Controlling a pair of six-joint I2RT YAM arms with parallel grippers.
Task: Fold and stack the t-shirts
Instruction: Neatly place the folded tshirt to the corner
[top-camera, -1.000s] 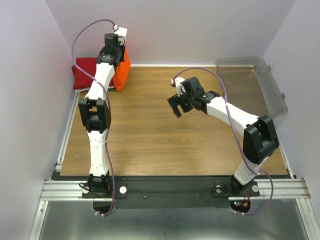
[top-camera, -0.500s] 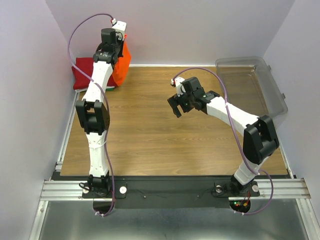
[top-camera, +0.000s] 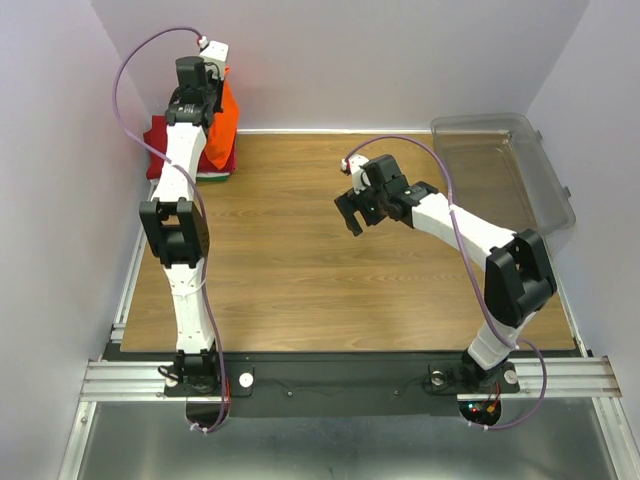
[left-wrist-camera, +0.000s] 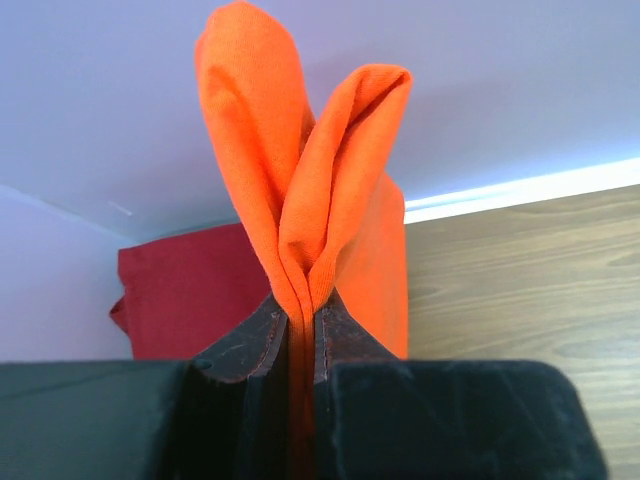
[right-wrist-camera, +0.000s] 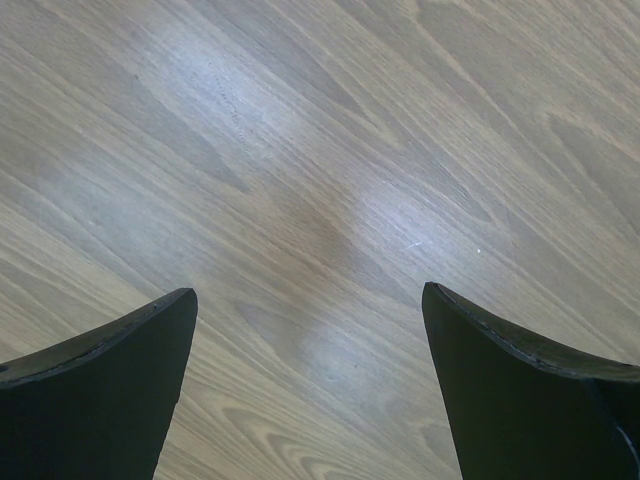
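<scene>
Left hand (left-wrist-camera: 300, 318): clamped on a fold of the bright orange cloth t-shirt (left-wrist-camera: 300, 150), held up at the desk's (top-camera: 300, 290) far left corner, likely to lay it on the pile.
Pile: dark red cloth t-shirt (left-wrist-camera: 185, 290) lies beneath it in the same corner.
Right hand (right-wrist-camera: 308, 300): spread apart and holding nothing over mid-desk, probably waiting to help spread the shirt.

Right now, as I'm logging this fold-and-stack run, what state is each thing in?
orange t-shirt: bunched, pinched, held up off the table.
left hand: shut on the orange t-shirt.
dark red t-shirt: lying down, ungripped.
right hand: open, empty, over bare wooden table.
clear plastic bin: upright, looks empty.
</scene>
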